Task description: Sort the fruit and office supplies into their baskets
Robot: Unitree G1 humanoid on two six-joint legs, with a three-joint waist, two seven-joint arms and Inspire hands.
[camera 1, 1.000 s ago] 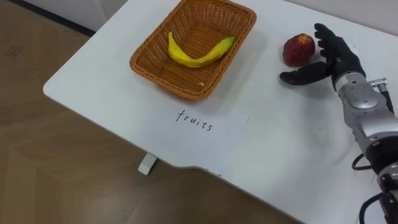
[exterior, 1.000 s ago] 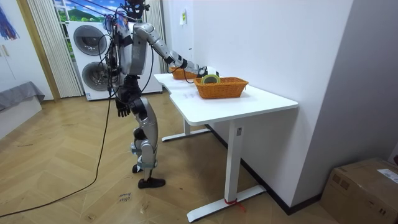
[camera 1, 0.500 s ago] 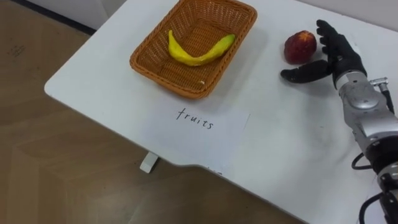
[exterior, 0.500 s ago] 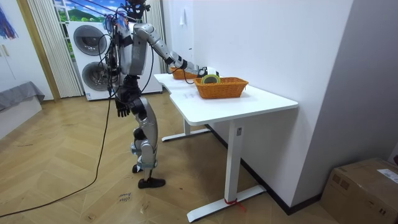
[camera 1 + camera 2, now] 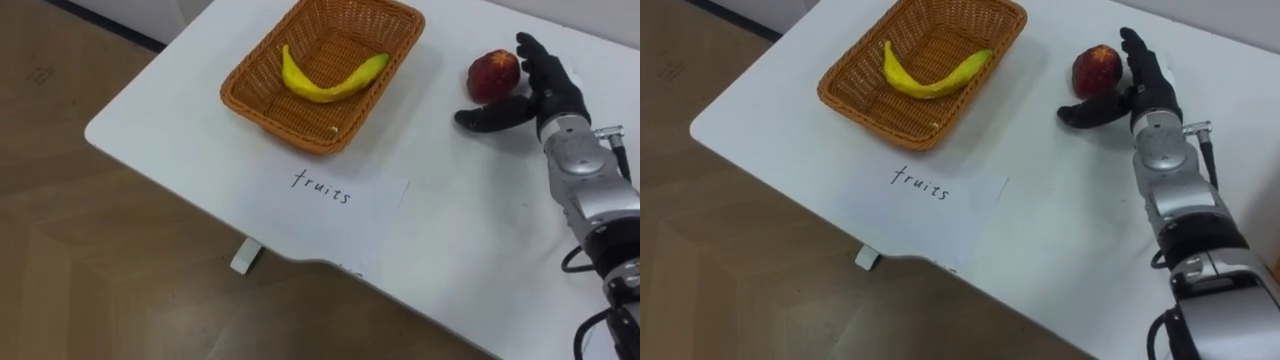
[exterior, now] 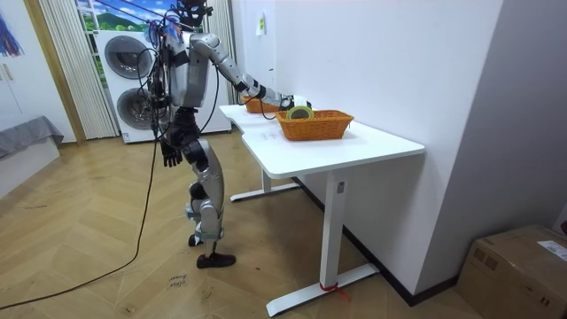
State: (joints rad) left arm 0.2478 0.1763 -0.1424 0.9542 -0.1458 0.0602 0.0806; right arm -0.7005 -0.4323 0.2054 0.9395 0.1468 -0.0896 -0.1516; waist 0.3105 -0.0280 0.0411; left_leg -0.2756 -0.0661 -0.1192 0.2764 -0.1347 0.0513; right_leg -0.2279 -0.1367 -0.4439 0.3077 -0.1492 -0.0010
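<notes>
A red, peach-like fruit (image 5: 493, 75) lies on the white table (image 5: 470, 240), to the right of the wicker fruit basket (image 5: 278, 122). One yellow banana (image 5: 330, 82) lies in that basket. My right hand (image 5: 548, 95) is open just right of the red fruit, its straight fingers along the fruit's right side and the thumb stretched out on the table below it. In the room view I stand at the table's end with the right arm reaching over it, and my left hand (image 6: 170, 152) hangs at my side.
A paper sheet with a handwritten label (image 5: 330, 195) lies in front of the fruit basket, near the table's front edge. In the room view a second wicker basket (image 6: 317, 125) with a green roll (image 6: 299, 112) stands further along the table.
The whole picture has shifted a little to the right. My right hand stays beside the red fruit, its thumb slightly closer to it. The fruit and banana have not moved.
</notes>
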